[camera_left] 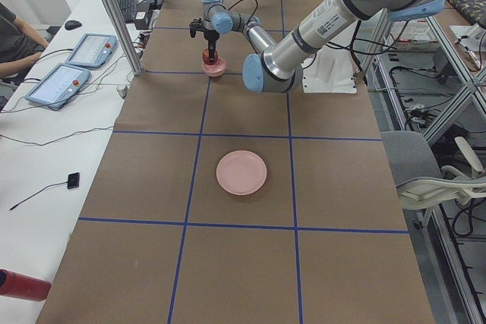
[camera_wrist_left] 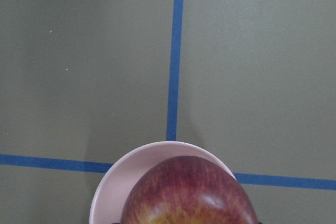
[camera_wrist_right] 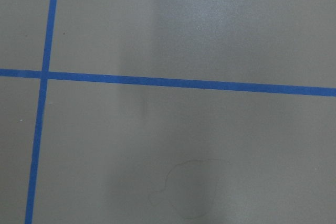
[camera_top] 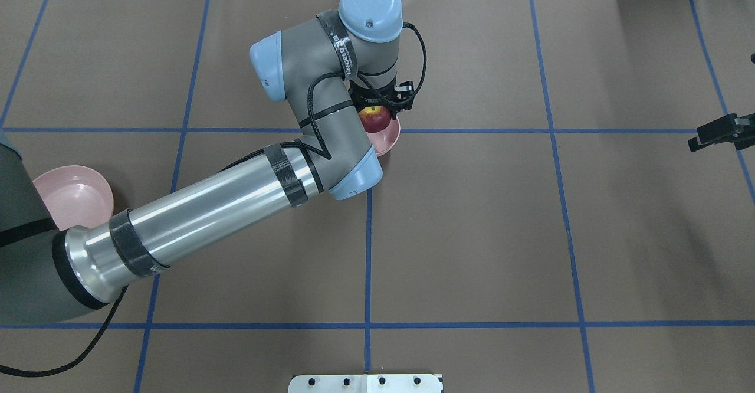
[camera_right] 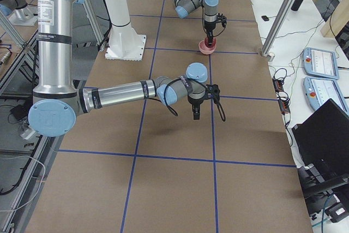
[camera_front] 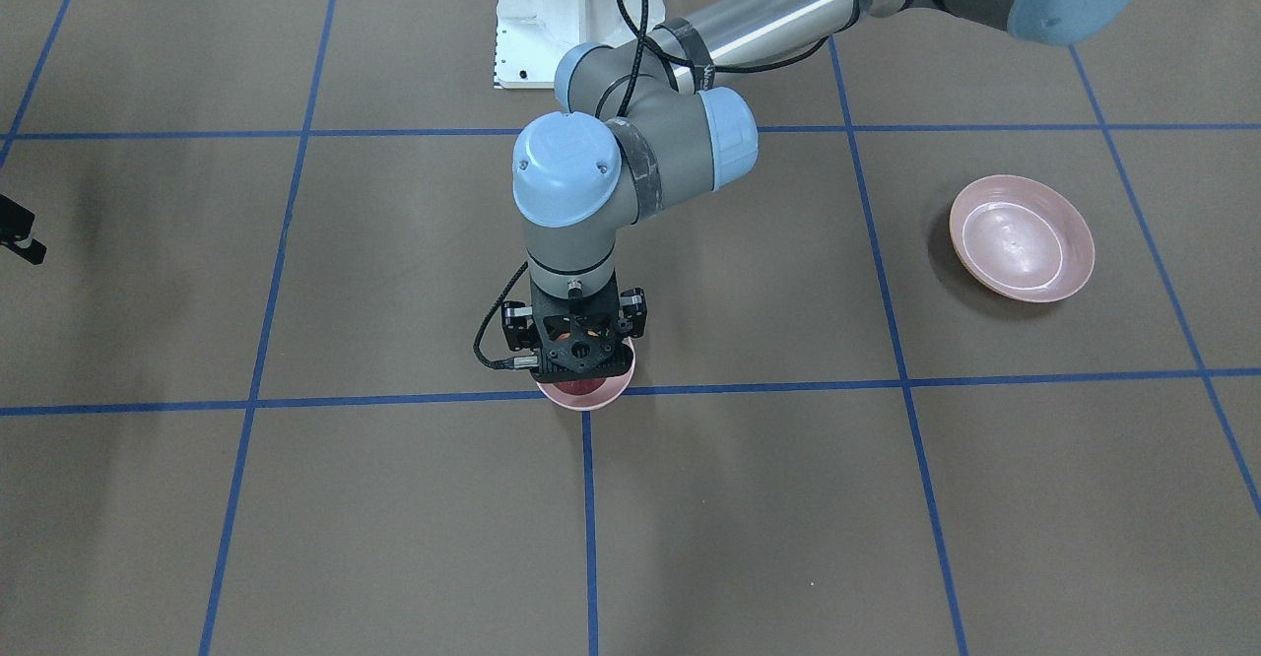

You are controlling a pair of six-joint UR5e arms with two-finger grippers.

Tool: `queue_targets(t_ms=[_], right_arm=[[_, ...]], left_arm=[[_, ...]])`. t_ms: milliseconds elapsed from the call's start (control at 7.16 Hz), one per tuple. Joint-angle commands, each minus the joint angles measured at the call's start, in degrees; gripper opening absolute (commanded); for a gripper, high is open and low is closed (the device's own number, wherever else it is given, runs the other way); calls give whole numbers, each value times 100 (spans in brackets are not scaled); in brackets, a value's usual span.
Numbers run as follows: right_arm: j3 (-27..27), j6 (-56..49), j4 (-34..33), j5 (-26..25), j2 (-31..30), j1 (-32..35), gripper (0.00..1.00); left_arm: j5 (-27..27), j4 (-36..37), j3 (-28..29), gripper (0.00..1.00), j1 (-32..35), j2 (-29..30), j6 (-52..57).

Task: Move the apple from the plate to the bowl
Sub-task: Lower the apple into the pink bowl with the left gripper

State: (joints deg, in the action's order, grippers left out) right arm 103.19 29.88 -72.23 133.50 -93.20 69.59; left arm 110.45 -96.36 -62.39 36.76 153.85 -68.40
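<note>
Left gripper [camera_front: 581, 368] hangs straight over the bowl [camera_top: 390, 141], fingers clamped on the apple [camera_top: 376, 118]. The fruit is right at the bowl's mouth, and contact with the bottom is hidden. In the front-facing view, the plate [camera_front: 1021, 239] lies well apart at the bowl's 2 o'clock. Right gripper [camera_top: 721, 131] sits at the overhead's 3 o'clock edge, grip unreadable.

Black band [camera_top: 348, 56] round left arm [camera_top: 206, 216] wrist: white lettering, approx. "UNIVERSAL ROBOTS", partly wrapped out of sight. Similar lettering on left arm's grey upper link [camera_left: 328, 11] and running vertically on right arm's upright link [camera_right: 48, 23]; both too small to read letter for letter. Blue joint cap [camera_right: 52, 118] on right arm: "UR" logo.
</note>
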Motion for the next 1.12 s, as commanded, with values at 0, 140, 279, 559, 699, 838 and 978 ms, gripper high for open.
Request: queue_targets(t_ms=[0,140,279,559,699,838,978], right_arm=[[-9,0,-1,0,13,-6,100],[8,0,-1,9,13,2,100],[8,0,-1,9,4,2,100],[8,0,-1,0,4,2,100],[-9,0,-1,0,4,-6,100],[-9,9,-1,0,13,-6,100],[-9,1,-1,0,13,-6,100]], left_arm=[[3,-32,43,10,-64,-22,-25],[3,-23,43,19,-107,-30,-25],[3,-32,43,22,-116,-31,-25],[-6,-40,34,76,-143,-83,-7],[-6,-58,8,92,-143,-109,-7],[-15,-41,-9,97,-143,-118,-16],[-84,-40,-27,97,-143,-110,-25]])
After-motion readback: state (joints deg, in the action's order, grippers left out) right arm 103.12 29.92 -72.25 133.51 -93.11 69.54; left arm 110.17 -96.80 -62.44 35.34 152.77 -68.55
